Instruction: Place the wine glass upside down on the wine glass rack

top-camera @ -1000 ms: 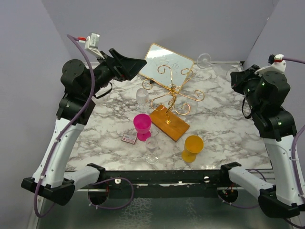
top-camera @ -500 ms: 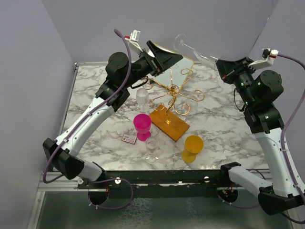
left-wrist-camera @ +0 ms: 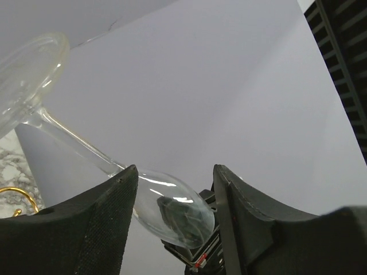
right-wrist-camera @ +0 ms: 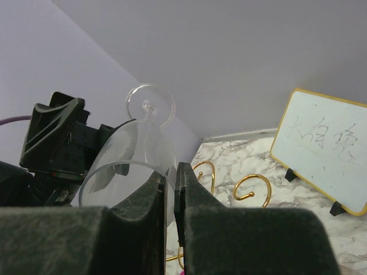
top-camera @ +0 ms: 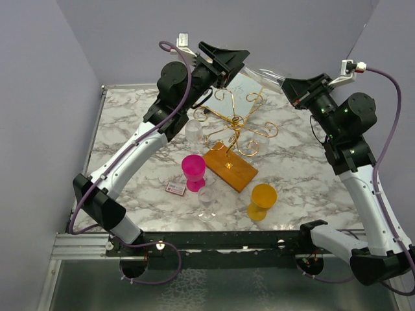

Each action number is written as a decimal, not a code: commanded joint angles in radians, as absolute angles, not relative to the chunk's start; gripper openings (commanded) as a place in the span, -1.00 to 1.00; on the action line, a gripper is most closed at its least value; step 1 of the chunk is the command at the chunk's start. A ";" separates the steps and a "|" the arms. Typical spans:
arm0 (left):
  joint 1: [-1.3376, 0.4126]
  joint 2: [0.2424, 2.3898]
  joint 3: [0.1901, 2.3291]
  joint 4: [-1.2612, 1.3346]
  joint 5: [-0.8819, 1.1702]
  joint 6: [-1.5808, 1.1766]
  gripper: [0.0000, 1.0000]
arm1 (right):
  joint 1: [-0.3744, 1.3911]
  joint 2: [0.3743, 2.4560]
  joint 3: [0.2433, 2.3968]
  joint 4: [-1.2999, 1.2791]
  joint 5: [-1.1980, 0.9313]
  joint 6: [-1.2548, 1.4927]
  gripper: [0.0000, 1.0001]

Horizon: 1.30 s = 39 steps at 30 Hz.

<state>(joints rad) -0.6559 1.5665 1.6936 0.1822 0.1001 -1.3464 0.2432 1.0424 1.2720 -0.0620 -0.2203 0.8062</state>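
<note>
A clear wine glass (top-camera: pixel 269 76) is held in the air above the back of the table, lying nearly level. My right gripper (top-camera: pixel 290 87) is shut on the wall of its bowl at the rim (right-wrist-camera: pixel 170 169); the stem and foot (right-wrist-camera: pixel 150 106) point away toward the left arm. My left gripper (top-camera: pixel 233 58) is open, and the bowl (left-wrist-camera: pixel 172 209) shows between its two fingers (left-wrist-camera: pixel 175 172), with the foot (left-wrist-camera: pixel 26 66) off to the upper left. The wine glass rack (top-camera: pixel 237 123), gold wire with scrolled arms on an orange-brown wooden base (top-camera: pixel 230 166), stands below; its curls show in the right wrist view (right-wrist-camera: pixel 252 189).
A gold-framed whiteboard (top-camera: pixel 249 87) stands behind the rack, also in the right wrist view (right-wrist-camera: pixel 324 149). A pink cup (top-camera: pixel 193 170), a yellow cup (top-camera: pixel 262 199), clear glasses (top-camera: pixel 207 202) (top-camera: pixel 194 129) and a small card (top-camera: pixel 175 188) sit on the marble table (top-camera: pixel 305 162).
Both arms rose from the sides. My right gripper raised the glass it already held a little and carried it left, while my left gripper reached up and right until its fingers flank the bowl.
</note>
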 commanded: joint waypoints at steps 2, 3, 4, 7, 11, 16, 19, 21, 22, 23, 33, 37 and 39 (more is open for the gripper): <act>-0.679 1.574 1.722 0.103 -0.014 -1.420 0.10 | 0.249 1.039 1.255 0.060 -0.296 0.851 -0.98; -0.681 1.574 1.723 0.099 -0.019 -1.417 0.08 | 0.249 1.044 1.257 0.063 -0.300 0.852 -0.98; -0.681 1.575 1.728 0.089 -0.022 -1.413 0.06 | 0.249 1.048 1.262 0.060 -0.298 0.850 -0.98; -0.686 1.561 1.732 0.041 -0.052 -1.394 0.03 | 0.249 1.055 1.271 0.052 -0.275 0.837 -0.98; -0.688 1.528 1.682 0.026 -0.093 -1.398 0.19 | 0.249 1.065 1.276 0.037 -0.210 0.835 -0.98; -0.687 1.531 1.677 0.024 -0.087 -1.409 0.35 | 0.248 1.080 1.282 0.051 -0.222 0.845 -0.98; -0.688 1.546 1.677 0.047 -0.077 -1.419 0.36 | 0.249 1.087 1.286 0.058 -0.251 0.852 -0.98; -0.687 1.563 1.689 0.063 -0.069 -1.424 0.35 | 0.249 1.087 1.279 0.069 -0.275 0.864 -0.98; -0.687 1.571 1.699 0.063 -0.066 -1.423 0.33 | 0.249 1.086 1.275 0.079 -0.286 0.870 -0.98; -0.687 1.578 1.707 0.058 -0.065 -1.424 0.30 | 0.249 1.084 1.273 0.081 -0.291 0.871 -0.98; -0.688 1.633 1.767 0.098 -0.120 -1.443 -0.24 | 0.249 1.072 1.267 0.089 -0.349 0.855 -0.98; -0.687 1.628 1.758 0.125 -0.138 -1.449 -0.60 | 0.249 1.059 1.253 0.068 -0.358 0.844 -0.98; -0.687 1.621 1.748 0.136 -0.151 -1.445 -0.79 | 0.249 1.052 1.247 0.052 -0.359 0.838 -0.98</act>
